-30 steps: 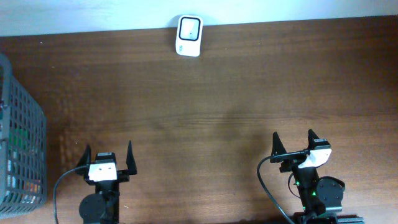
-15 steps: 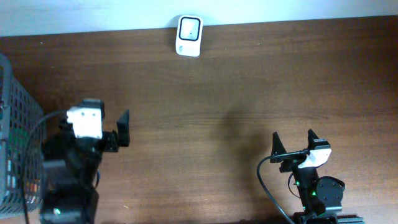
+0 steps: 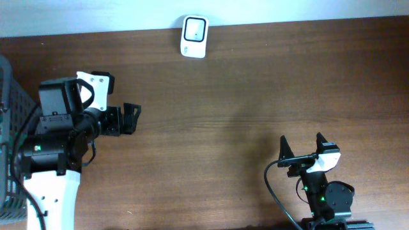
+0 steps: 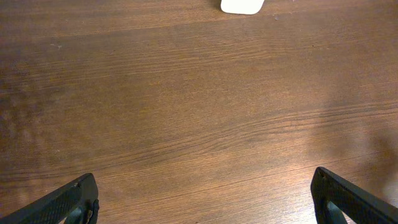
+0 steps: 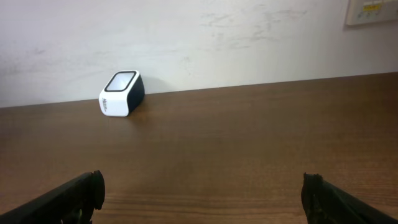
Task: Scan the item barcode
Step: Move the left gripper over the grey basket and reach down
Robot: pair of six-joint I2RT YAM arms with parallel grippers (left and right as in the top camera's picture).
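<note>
A white barcode scanner [image 3: 194,36] with a dark window stands at the table's far edge; it shows in the right wrist view as a small white box [image 5: 121,93] against the wall, and its lower edge [image 4: 242,6] is at the top of the left wrist view. The item is not to be made out in any view. My left gripper [image 3: 128,119] hangs open over the left part of the table, pointing down and forward, with bare wood between its fingers [image 4: 68,202]. My right gripper [image 3: 301,148] rests open at the near right, empty, facing the scanner.
A grey mesh basket [image 3: 9,102] stands at the left edge, mostly covered by the raised left arm [image 3: 57,160]. A black cable [image 3: 273,191] loops beside the right arm's base. The white wall [image 5: 249,37] runs along the table's far side.
The left arm has risen from its rest pose near the front edge, reached forward, and its gripper now points down and forward. The right arm has not moved.
</note>
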